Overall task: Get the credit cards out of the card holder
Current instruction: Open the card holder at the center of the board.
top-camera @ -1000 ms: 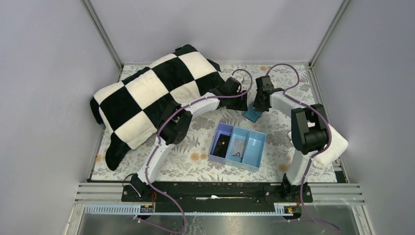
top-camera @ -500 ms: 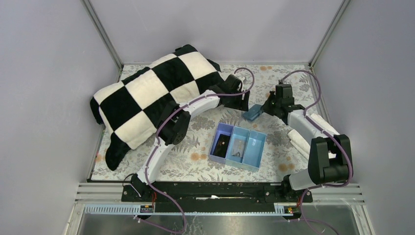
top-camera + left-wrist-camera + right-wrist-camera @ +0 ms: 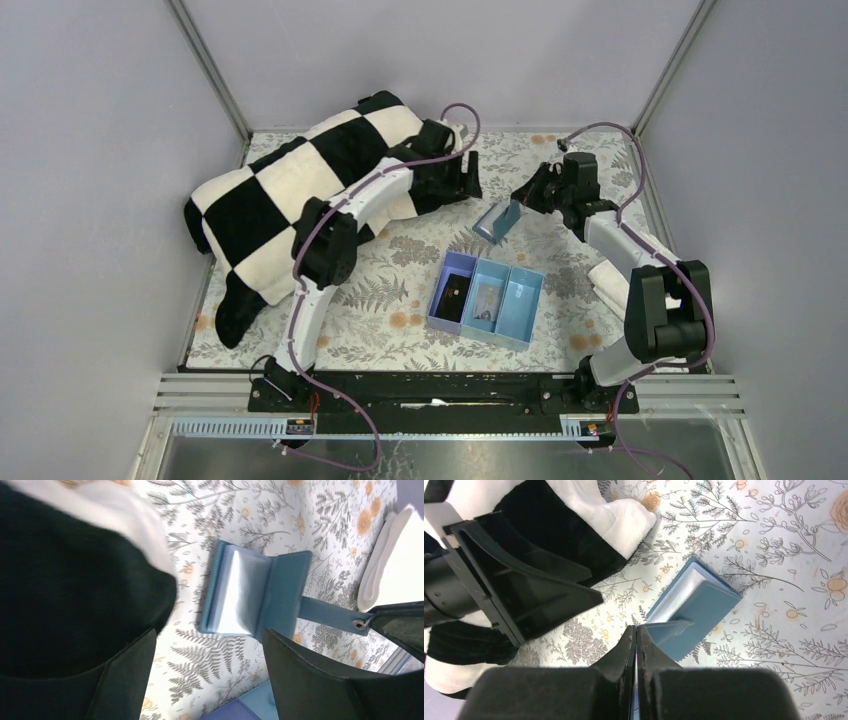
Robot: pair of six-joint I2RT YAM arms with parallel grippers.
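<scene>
blue strap (image 3: 327, 614) of the card holder (image 3: 287, 590) sits pinched in my right fingers (image 3: 620, 655); my left fingers (image 3: 310, 680) gape open beside the checkered blanket (image 3: 260, 200).

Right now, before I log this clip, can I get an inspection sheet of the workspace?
Surface: floral cloth, lying flat.
Job's things: card holder open, its strap pinched by the right hand; credit cards show pale inside it, none seen out on the cloth.
Clutter: checkered blanket left, three-compartment tray centre, white towel right.
Hands: left hand open and empty, near the holder; right hand shut on the strap.
Cables: purple cables loop along both arms, clear of the holder.
Surroundings: grey walls, metal frame.
</scene>
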